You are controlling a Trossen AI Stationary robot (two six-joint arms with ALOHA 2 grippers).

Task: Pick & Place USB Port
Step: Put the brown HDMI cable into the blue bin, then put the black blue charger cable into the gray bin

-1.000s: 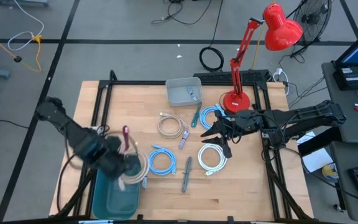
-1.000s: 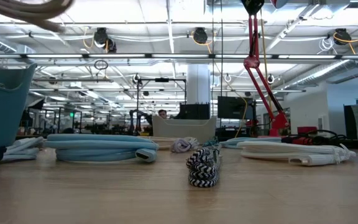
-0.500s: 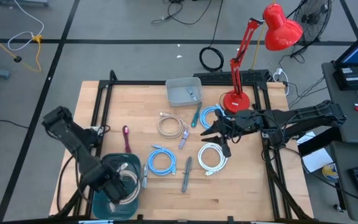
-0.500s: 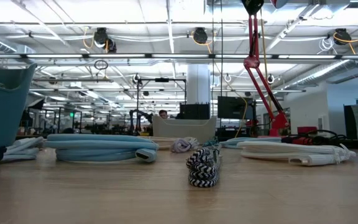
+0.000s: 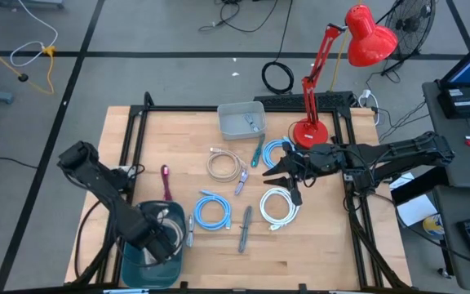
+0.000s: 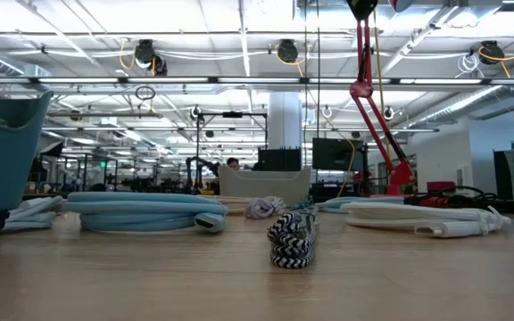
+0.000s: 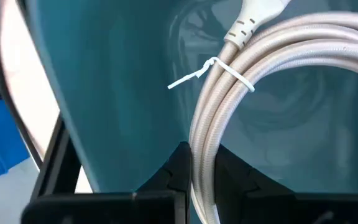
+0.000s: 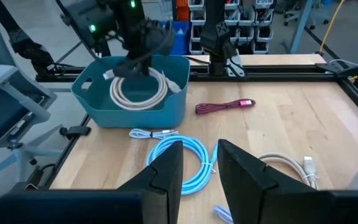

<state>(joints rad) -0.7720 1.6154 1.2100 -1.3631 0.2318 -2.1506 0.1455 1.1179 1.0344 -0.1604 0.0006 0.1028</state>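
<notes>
Wooden bench is lying bare along its near edge; left fingers are gripping a coiled beige cable inside the teal plastic bin, right fingers are hovering parted mid-bench.

Bright, even overhead light; ceiling lamps glare in low view, w/ near desk soft, out of focus. High view sharp, shadows faint and short. Left wrist view v. close: beige cable crisp, teal bin wall shows soft sheen. Right wrist view clear, background slightly blurred.
</notes>
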